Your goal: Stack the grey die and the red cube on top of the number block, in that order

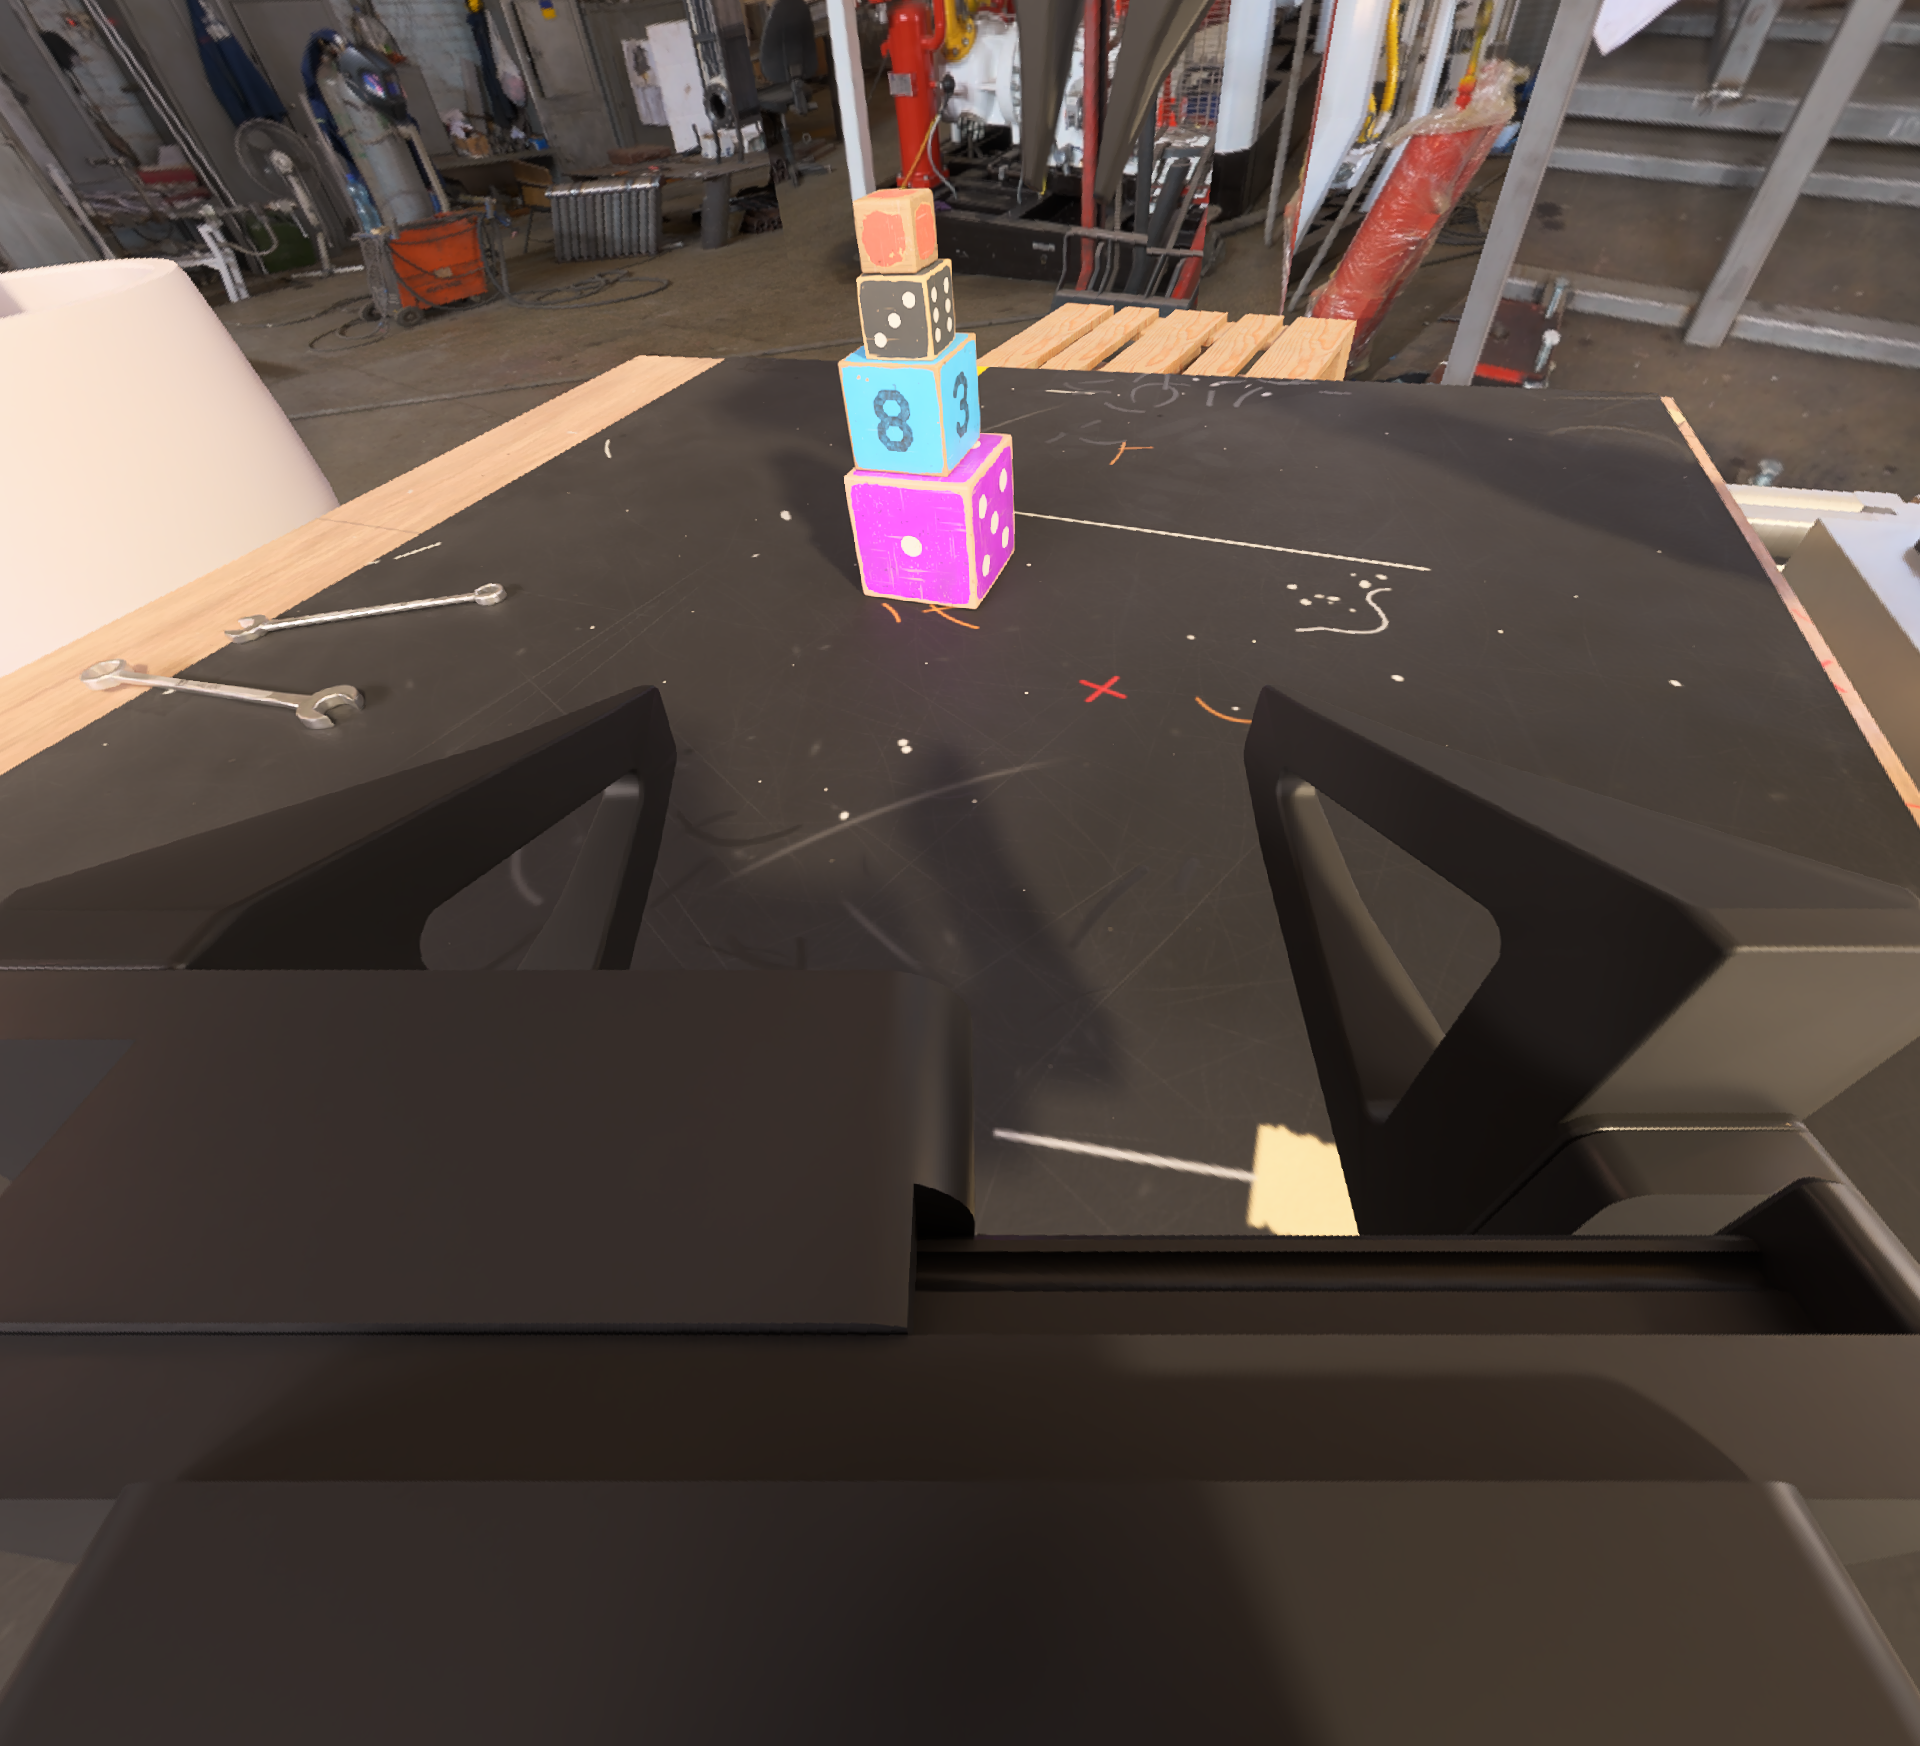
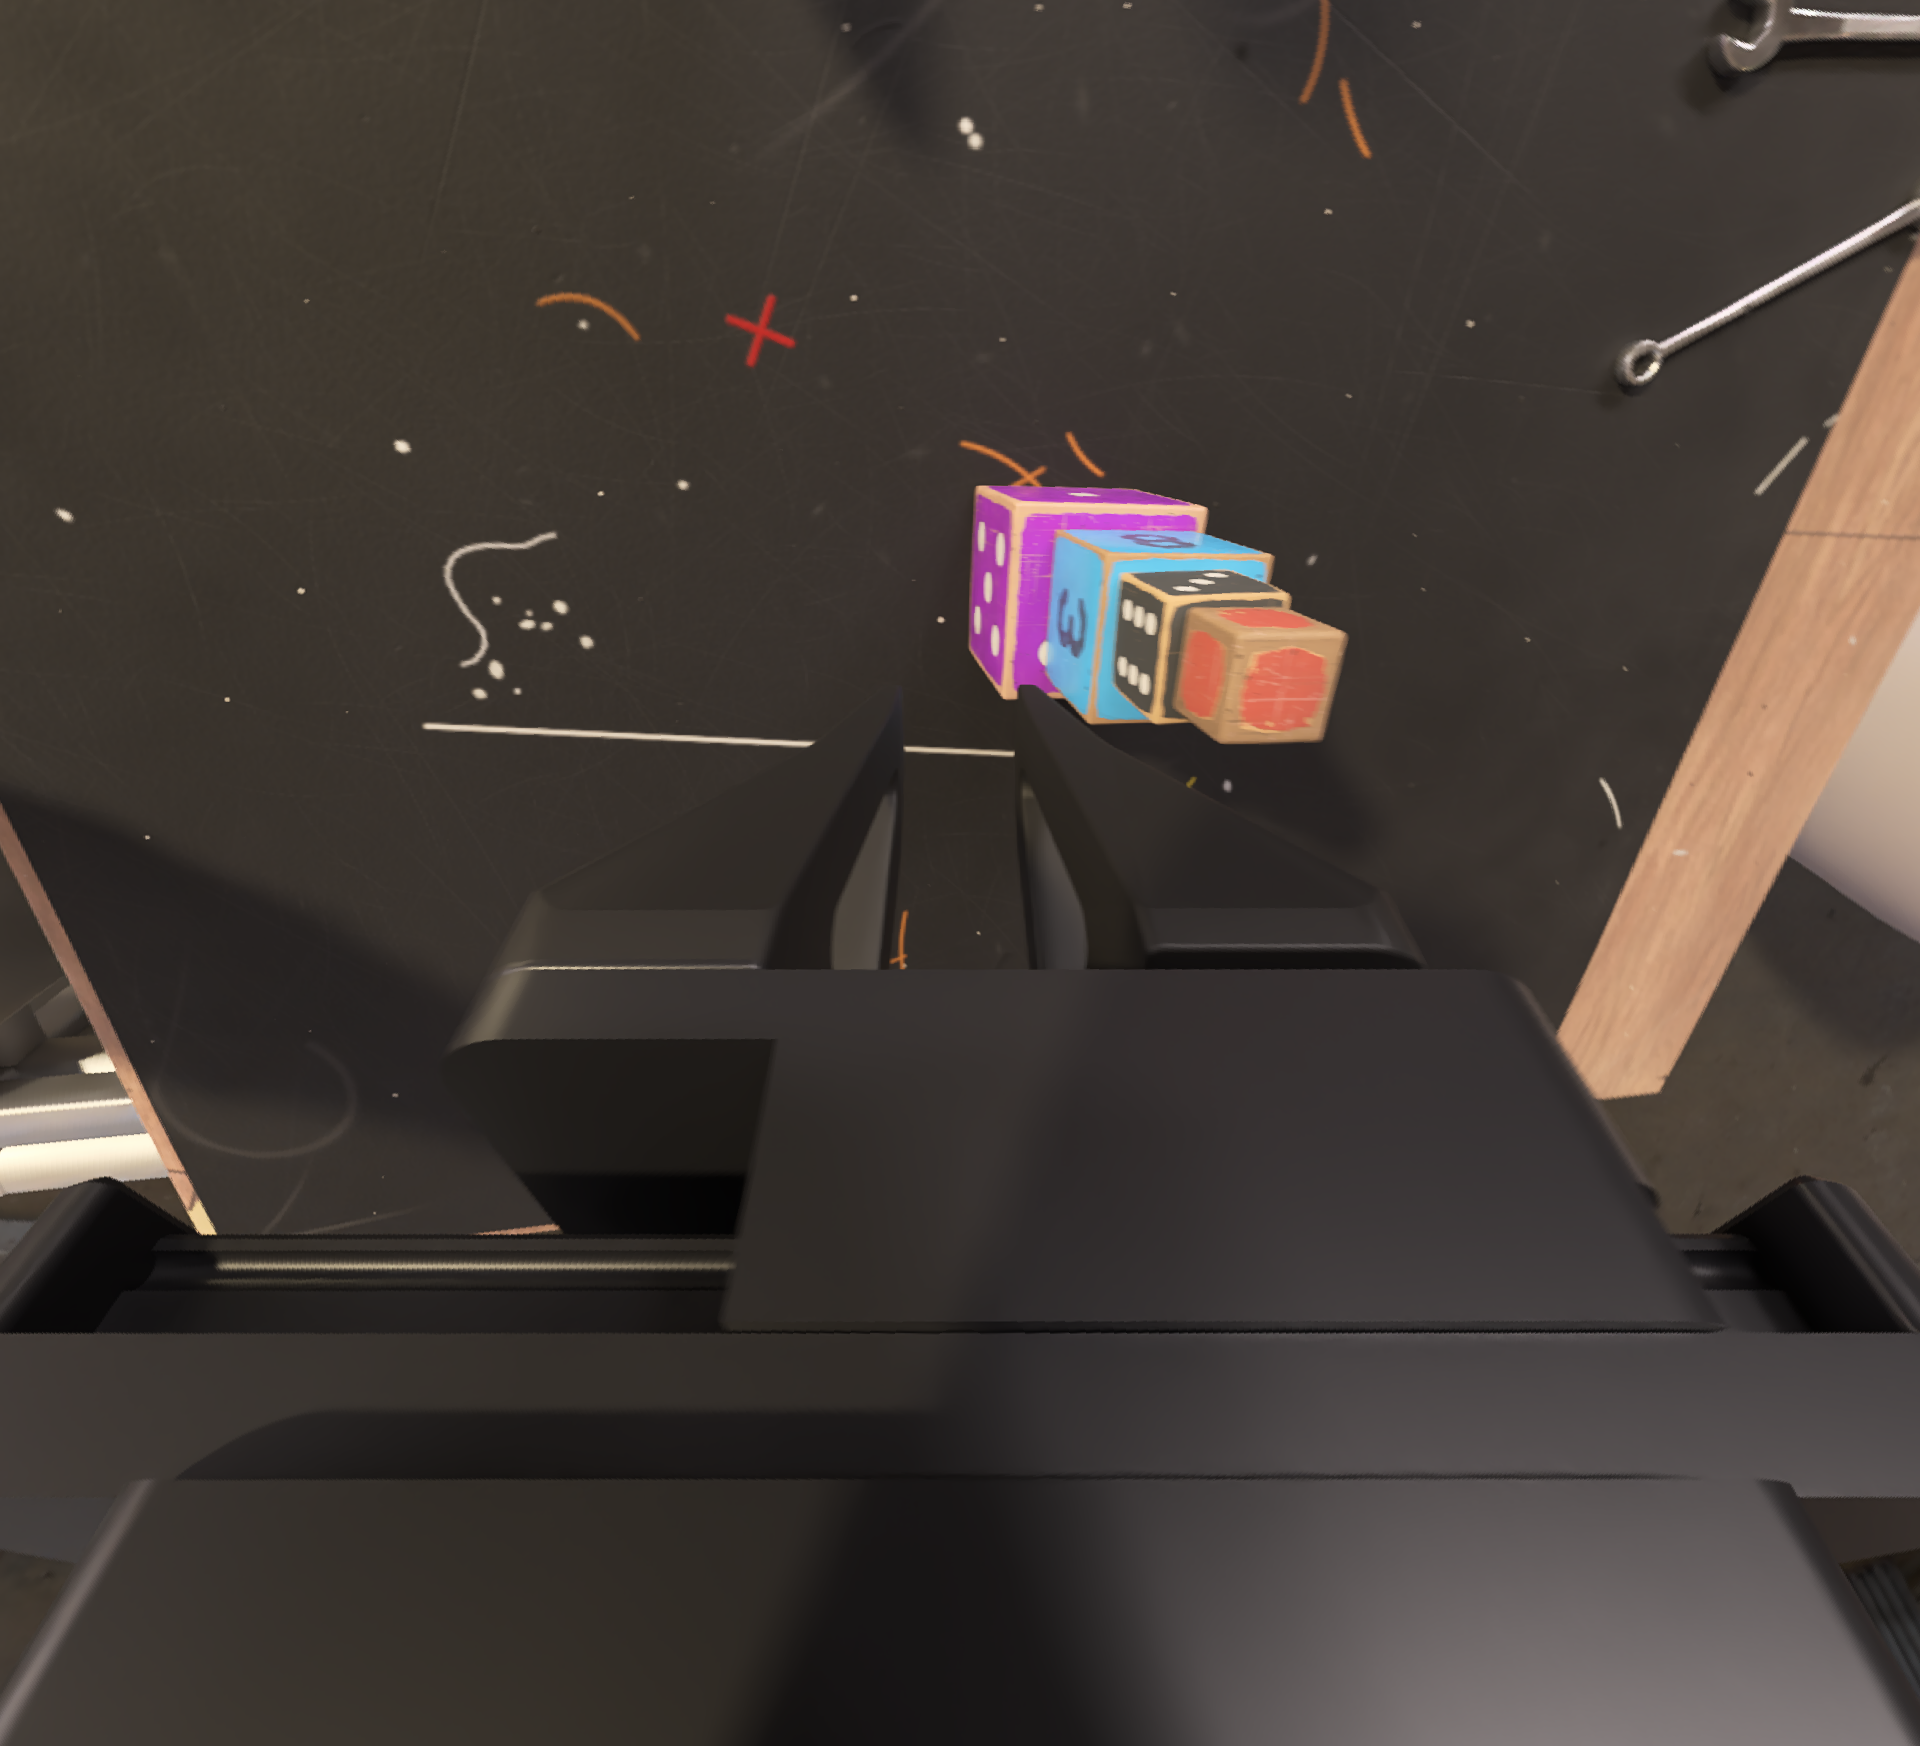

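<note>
Number block (image 1: 907, 418), blue, sits on a magenta die (image 1: 928, 530) at upper centre of the left wrist view; we note the grey die (image 1: 904, 312) on it and the red cube (image 1: 895, 231) topmost. Left gripper (image 1: 961, 720) gapes wide, empty. Right gripper (image 2: 961, 709) nearly closed, holding nothing. Two wrenches (image 1: 223, 691) lie at left.

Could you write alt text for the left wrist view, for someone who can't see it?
A four-block tower stands on a black table: red cube on grey die on blue number block on magenta die. The open left gripper is empty.
</note>
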You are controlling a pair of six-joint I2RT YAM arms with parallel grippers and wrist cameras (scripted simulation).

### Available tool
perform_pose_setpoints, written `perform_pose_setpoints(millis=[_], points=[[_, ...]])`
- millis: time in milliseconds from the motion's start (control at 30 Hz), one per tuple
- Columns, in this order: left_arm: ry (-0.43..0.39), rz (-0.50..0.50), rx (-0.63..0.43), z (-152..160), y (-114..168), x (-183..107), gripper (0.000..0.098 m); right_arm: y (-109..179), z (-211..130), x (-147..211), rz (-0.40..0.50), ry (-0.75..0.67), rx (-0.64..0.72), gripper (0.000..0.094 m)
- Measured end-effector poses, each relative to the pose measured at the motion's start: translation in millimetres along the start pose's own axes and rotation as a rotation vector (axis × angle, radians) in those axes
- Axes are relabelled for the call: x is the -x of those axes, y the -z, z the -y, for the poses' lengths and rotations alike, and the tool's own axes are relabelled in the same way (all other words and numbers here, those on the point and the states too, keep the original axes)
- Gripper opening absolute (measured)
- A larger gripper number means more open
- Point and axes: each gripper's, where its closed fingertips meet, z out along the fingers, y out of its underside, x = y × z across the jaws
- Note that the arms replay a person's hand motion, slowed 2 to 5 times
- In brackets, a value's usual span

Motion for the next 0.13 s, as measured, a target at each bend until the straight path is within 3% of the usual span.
perform_pose_setpoints(millis=[133], points=[[-0.001, 0.000, 0.000, 0.0, 0.0, 0.0, 0.0940, -11.5, -6.6, 12.4, 0.017, 0.040, -0.013, 0.0073]])
